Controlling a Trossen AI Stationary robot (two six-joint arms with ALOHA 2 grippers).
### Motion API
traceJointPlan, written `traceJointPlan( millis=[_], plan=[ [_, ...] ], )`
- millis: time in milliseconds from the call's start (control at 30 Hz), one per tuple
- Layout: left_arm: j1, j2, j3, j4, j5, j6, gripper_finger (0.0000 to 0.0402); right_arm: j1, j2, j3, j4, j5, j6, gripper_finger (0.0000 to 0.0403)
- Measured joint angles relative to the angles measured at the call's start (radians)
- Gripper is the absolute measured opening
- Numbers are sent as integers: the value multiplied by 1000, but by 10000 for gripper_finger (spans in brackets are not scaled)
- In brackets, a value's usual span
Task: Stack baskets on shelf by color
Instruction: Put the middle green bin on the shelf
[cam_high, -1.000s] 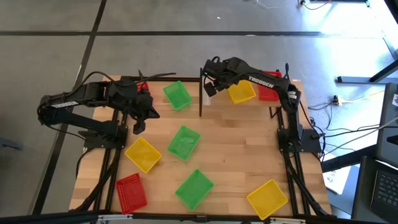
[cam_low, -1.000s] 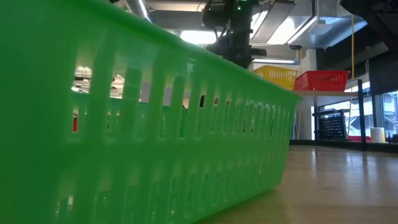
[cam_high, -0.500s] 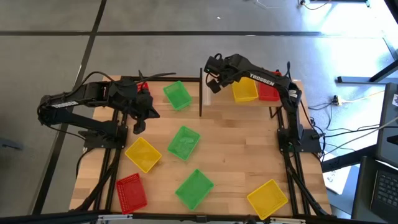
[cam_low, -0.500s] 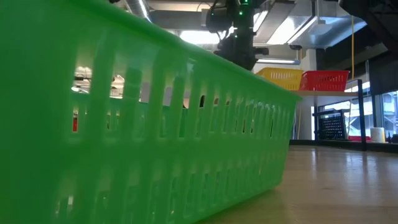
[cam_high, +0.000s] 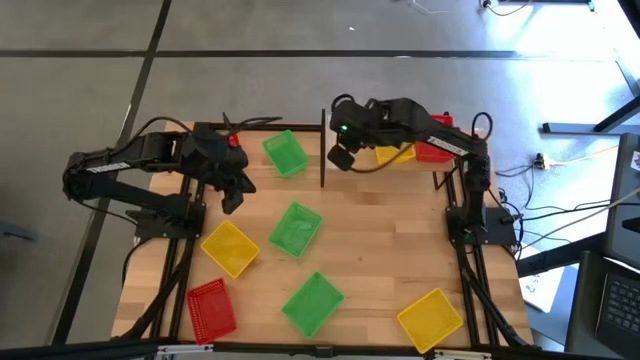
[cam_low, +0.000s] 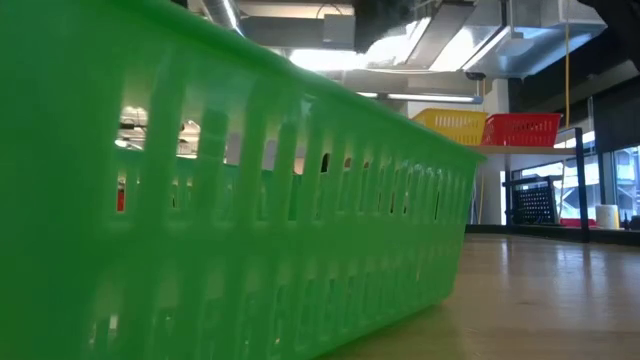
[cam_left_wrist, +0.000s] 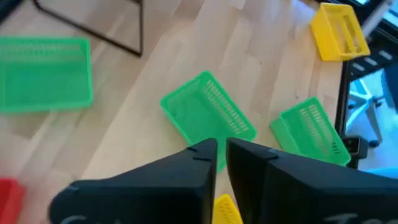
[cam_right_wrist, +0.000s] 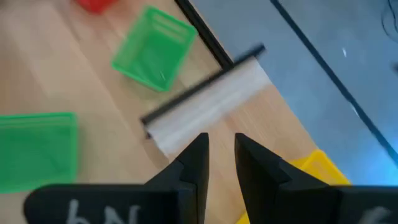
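Note:
On the shelf, a pale board at the table's far right, a yellow basket and a red basket stand side by side. My right gripper hangs open above the shelf's left end, beside the dark post, with nothing between its fingers. My left gripper hovers over the table's left part, above a yellow basket. A narrow gap shows between its fingers, and nothing is in it. Three green baskets rest on the tabletop.
A red basket lies at the near left and a yellow one at the near right. In the low view a green basket fills the foreground. Bare wood shows at the table's middle right.
The yellow basket has slid along the shelf and turned square against the red one. My right gripper has then risen to the top of the low view and drawn back from the baskets toward the shelf's left end and the near side. My left gripper has rolled in place.

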Motion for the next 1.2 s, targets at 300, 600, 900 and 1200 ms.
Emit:
traceJointPlan(
  millis=[300, 600, 900, 1200],
  plan=[
    [0, 104, 0, -44, -10, -303, 75, 99, -94, -21, 45, -42, -45, 76],
    [-56, 287, 0, -62, -16, -467, 72, 174, -192, -21, 45, -251, -137, 76],
    [-111, 529, -2, -26, -19, -519, 72, 264, -266, -21, 40, -271, -145, 76],
    [-122, 685, -2, 7, -67, -508, 72, 330, -299, -21, 42, -269, -140, 76]
  ],
)
